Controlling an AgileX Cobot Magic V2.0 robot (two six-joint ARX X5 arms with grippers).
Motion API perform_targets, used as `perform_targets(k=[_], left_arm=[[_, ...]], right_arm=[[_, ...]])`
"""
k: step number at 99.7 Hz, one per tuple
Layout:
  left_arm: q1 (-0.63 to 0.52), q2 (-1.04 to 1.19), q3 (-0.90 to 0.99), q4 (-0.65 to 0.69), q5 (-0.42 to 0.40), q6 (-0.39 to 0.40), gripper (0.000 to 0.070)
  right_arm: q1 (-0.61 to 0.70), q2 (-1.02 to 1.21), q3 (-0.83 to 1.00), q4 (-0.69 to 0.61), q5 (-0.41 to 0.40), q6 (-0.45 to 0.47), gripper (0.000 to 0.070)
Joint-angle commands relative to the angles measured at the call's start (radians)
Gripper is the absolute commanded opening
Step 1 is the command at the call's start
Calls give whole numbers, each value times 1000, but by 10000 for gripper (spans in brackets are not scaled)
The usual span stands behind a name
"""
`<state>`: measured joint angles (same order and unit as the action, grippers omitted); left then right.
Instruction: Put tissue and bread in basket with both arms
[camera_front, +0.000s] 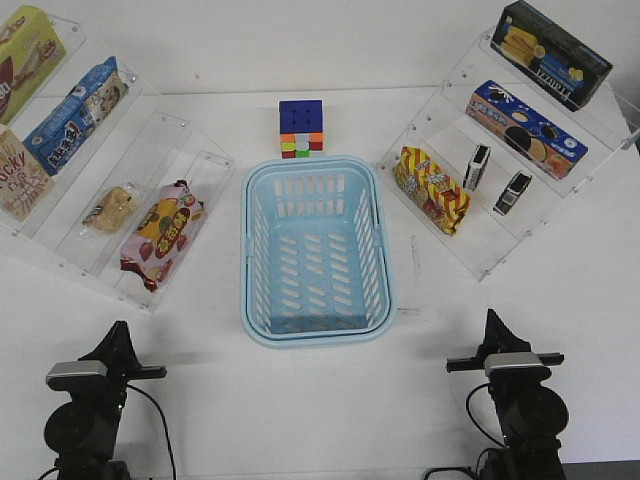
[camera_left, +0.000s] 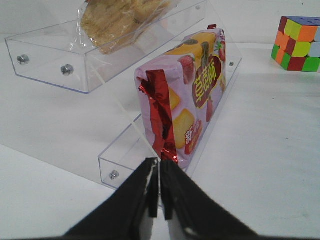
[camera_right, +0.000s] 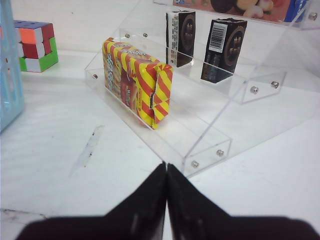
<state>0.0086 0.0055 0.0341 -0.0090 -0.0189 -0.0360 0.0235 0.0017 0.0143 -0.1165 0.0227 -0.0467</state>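
Bread (camera_front: 111, 208), golden-tan in clear wrapper, is seen on the left clear acrylic shelf (camera_front: 60, 262), well beyond the closed left gripper (camera_left: 159, 192). The small black tissue pack (camera_front: 513, 192) stands on the right shelf (camera_front: 478, 262), apart from the closed right gripper (camera_right: 166, 192). The light blue slotted plastic basket (camera_front: 316, 333) is set between them on the white table (camera_front: 300, 400).

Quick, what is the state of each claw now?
Left claw: closed, holding nothing.
Right claw: closed, holding nothing.
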Motion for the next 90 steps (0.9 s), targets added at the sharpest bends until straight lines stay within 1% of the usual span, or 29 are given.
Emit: perform_targets(k=[1, 54, 76, 82, 90], left_arm=[[0, -2, -20, 10, 4, 12, 1], [1, -2, -20, 10, 4, 12, 1], [1, -2, -20, 10, 4, 12, 1], [1, -1, -20, 10, 4, 12, 1], [1, -1, -20, 10, 4, 12, 1]], right_arm=[[0, -1, -2, 11, 2, 13, 0], [0, -1, -2, 13, 3, 8, 0], [0, -1, -2, 59, 3, -2, 0], [0, -1, -2, 77, -1, 24, 0], [2, -1, -2, 105, 0, 31, 0]])
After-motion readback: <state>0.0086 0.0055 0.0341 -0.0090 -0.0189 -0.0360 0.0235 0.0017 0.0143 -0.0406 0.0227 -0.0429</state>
